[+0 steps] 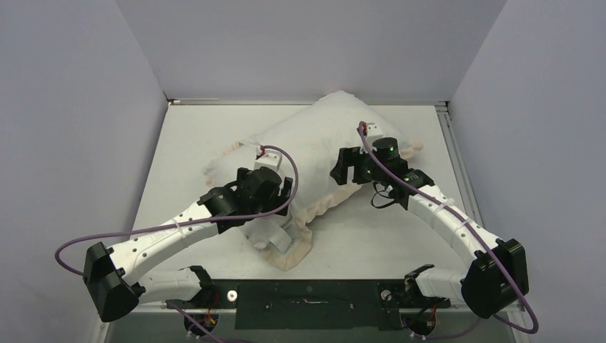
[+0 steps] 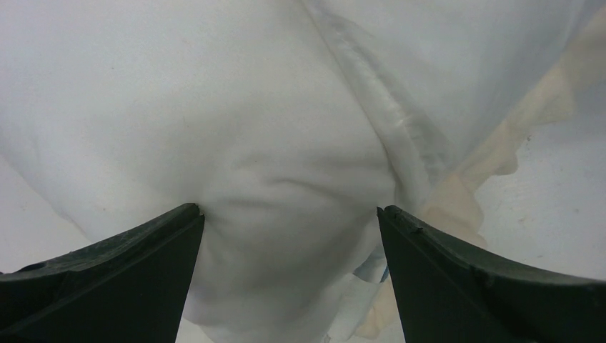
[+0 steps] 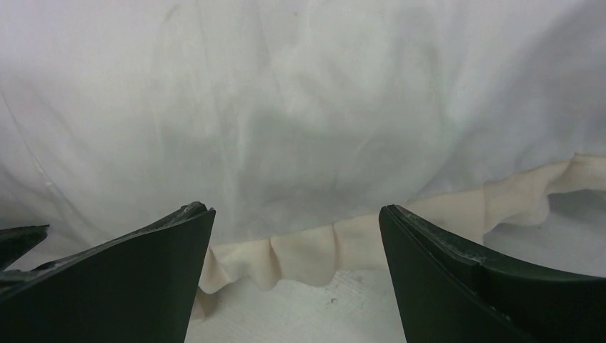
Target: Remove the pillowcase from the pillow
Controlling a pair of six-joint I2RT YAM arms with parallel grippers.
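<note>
The pillowcase (image 1: 321,136), white face up and seemingly still filled by the pillow, is laid diagonally on the tabletop (image 1: 193,136). Both hands are spread wide with nothing gripped, apparently readied for a pinch. The left hand (image 2: 289,214) is held close over bulging fabric, the right hand (image 3: 296,211) over the cream frill (image 3: 307,254).

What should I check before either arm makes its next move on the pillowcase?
1. Left gripper open: ok.
2. Right gripper open: ok.
3. Fabric between the left jaws: ok, the white pillowcase bulges up there.
4. Right gripper facing the frill edge: ok.
5. Pillowcase opening located: cannot tell.
6. Fabric gripped: not ok, neither gripper is closed on anything.
</note>
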